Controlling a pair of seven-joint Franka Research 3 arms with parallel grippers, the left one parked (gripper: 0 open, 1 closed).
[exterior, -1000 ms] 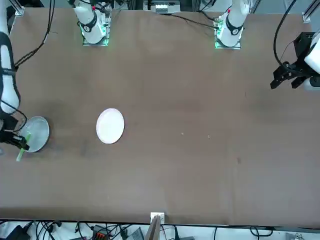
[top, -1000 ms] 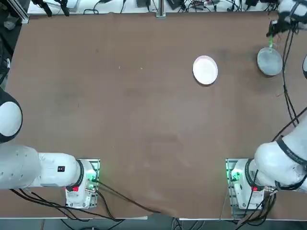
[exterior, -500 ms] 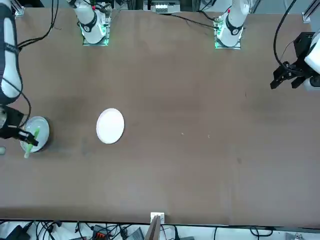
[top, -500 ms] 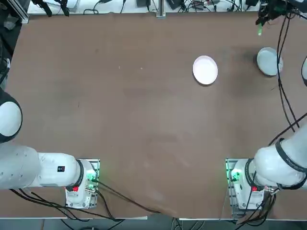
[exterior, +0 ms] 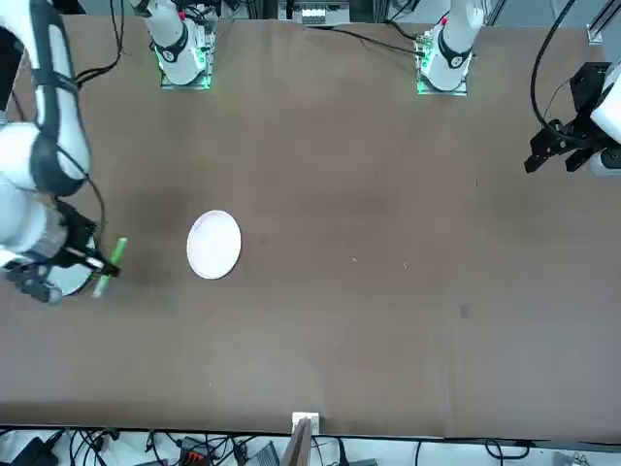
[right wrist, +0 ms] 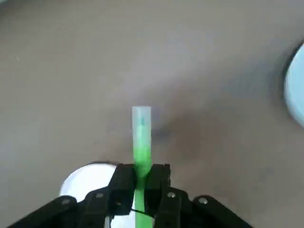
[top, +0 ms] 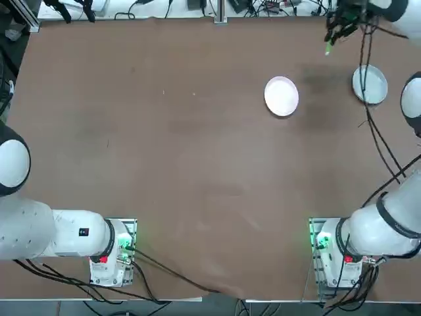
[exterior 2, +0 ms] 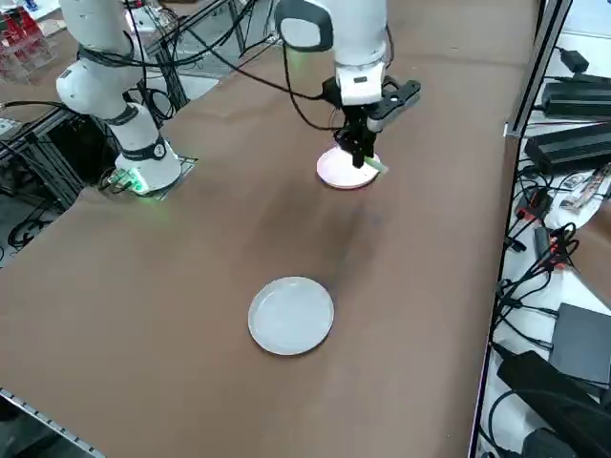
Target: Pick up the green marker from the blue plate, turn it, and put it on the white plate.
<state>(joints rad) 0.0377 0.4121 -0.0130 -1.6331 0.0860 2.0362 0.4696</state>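
My right gripper (top: 337, 27) is shut on the green marker (top: 327, 48) and holds it in the air above the table. In the top view it hangs between the white plate (top: 281, 96) and the blue plate (top: 370, 84), towards the table's far edge. The wrist view shows the marker (right wrist: 141, 135) sticking out past the closed fingertips (right wrist: 124, 176), with the white plate (right wrist: 88, 179) partly hidden behind them and the blue plate (right wrist: 297, 90) at the frame's edge. In the front view the marker (exterior: 110, 264) is tilted, and the arm covers most of the blue plate (exterior: 66, 282). Both plates are bare.
Cables hang from the right arm (top: 378, 141) across the table's right side. The side view shows power bricks and cables (exterior 2: 573, 143) beyond the far table edge. Brown tabletop (top: 197, 151) spreads left of the plates.
The right gripper has lifted the green marker off the blue plate and carried it leftward in the top view, towards the white plate. Its fingers stayed shut on it.
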